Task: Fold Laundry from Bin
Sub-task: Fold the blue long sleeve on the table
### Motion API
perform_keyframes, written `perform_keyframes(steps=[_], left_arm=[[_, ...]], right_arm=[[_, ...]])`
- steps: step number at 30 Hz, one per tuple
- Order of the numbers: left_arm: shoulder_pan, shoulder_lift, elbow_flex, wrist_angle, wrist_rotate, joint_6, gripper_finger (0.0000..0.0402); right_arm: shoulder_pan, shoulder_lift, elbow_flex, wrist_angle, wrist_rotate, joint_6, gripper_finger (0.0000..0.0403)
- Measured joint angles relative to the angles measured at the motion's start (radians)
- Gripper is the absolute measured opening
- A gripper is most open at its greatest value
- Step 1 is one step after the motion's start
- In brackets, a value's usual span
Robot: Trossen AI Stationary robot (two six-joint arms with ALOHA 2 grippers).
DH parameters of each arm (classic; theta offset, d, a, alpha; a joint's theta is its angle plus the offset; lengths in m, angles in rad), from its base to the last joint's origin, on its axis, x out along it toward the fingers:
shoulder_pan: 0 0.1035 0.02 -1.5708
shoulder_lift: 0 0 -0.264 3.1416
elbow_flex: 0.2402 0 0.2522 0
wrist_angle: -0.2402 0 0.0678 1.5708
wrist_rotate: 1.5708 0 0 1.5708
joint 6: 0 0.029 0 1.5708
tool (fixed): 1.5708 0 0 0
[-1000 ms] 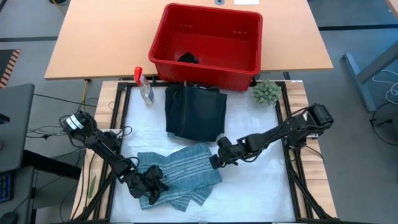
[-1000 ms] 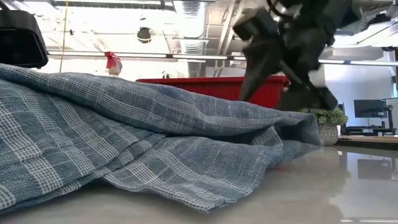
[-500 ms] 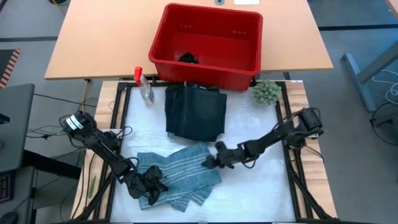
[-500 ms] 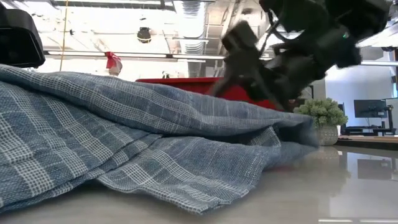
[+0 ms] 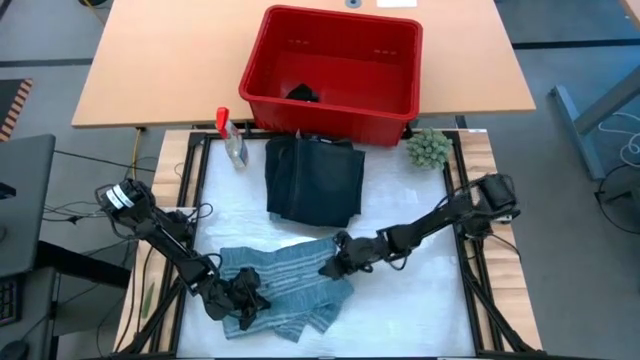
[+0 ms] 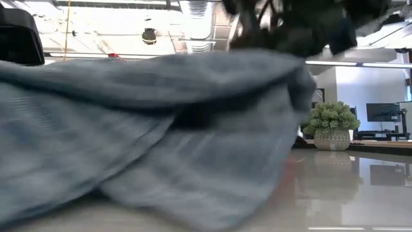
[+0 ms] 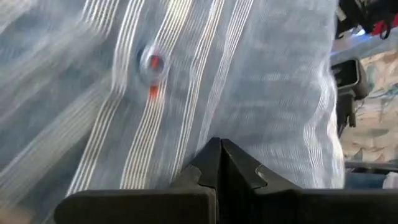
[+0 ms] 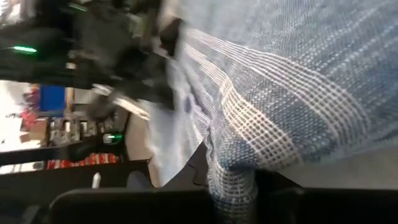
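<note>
**Plaid garment held at both ends during a fold**

Near the front edge of the white surface, we see the grey-blue plaid garment lying with its long axis roughly parallel to that edge. The left pincer sits at the garment's front-left end; in the left wrist view its fingers are closed together with striped cloth pressed right against them, so we judge it clenched on the fabric. The right pincer is at the garment's right end, and the right wrist view shows plaid cloth pinched between its fingers. From the low view, that end appears raised off the surface.

The relation that matters: the bulk of the garment lies to the left of the right pincer, toward the left pincer, so we judge that a fold would carry the right end across along the long axis.

A dark folded garment lies flat toward the back edge, just in front of the red bin, in which a dark item remains.
</note>
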Motion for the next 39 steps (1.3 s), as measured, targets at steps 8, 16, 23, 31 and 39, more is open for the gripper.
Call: perform_keyframes(steps=[8, 16, 23, 31, 39], left_arm=[[0.051, -0.044, 0.0, -0.027, 0.021, 0.069, 0.0], [0.137, -0.105, 0.0, -0.047, 0.061, 0.174, 0.0], [0.205, -0.119, 0.0, -0.045, 0.159, 0.233, 0.0], [0.252, -0.119, 0.0, -0.065, 0.241, 0.271, 0.0], [0.257, -0.119, 0.0, -0.101, 0.271, 0.274, 0.0]], right_arm=[[-0.044, -0.4, 0.104, -0.496, -0.031, -0.215, 0.0041], [-0.09, -0.595, 0.603, -1.391, -0.067, -0.39, 0.0041], [-0.097, -0.482, 1.081, -1.968, -0.005, -0.397, 0.0041], [-0.007, -0.152, 1.109, -1.845, 0.025, -0.561, 0.0041], [0.012, 0.275, 1.109, -1.397, -0.292, -0.757, 0.0041]])
